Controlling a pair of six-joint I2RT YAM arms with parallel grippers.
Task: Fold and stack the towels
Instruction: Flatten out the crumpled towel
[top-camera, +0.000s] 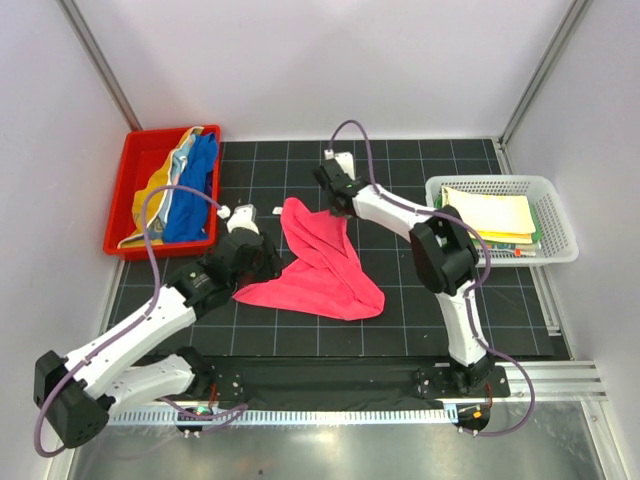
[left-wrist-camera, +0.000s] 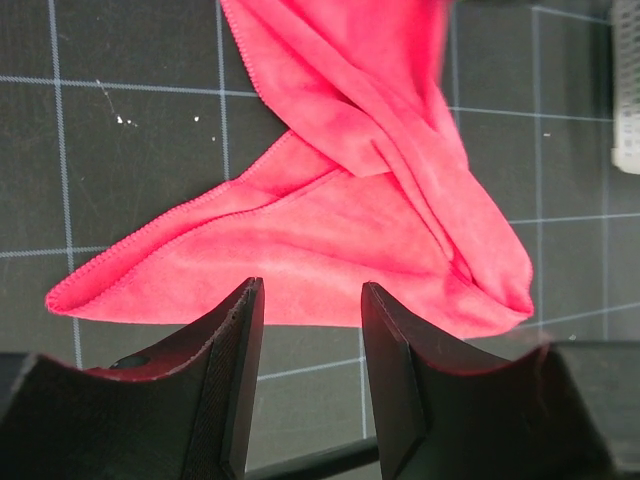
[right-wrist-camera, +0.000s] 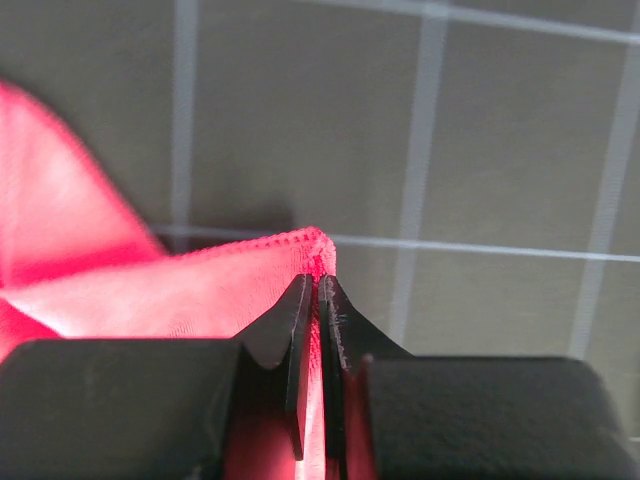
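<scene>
A pink-red towel (top-camera: 322, 265) lies crumpled in the middle of the black grid mat. My right gripper (top-camera: 330, 195) is shut on its far corner (right-wrist-camera: 312, 250) and holds that corner up off the mat. My left gripper (top-camera: 262, 262) is open and empty at the towel's left edge (left-wrist-camera: 300, 250), its fingers (left-wrist-camera: 240, 340) well above the cloth. Blue, yellow and white towels (top-camera: 190, 185) lie heaped in the red bin. Folded yellow and green towels (top-camera: 495, 218) sit in the white basket.
The red bin (top-camera: 135, 190) stands at the back left. The white mesh basket (top-camera: 555, 215) stands at the right edge, its corner in the left wrist view (left-wrist-camera: 628, 110). Grey walls close in the back and sides.
</scene>
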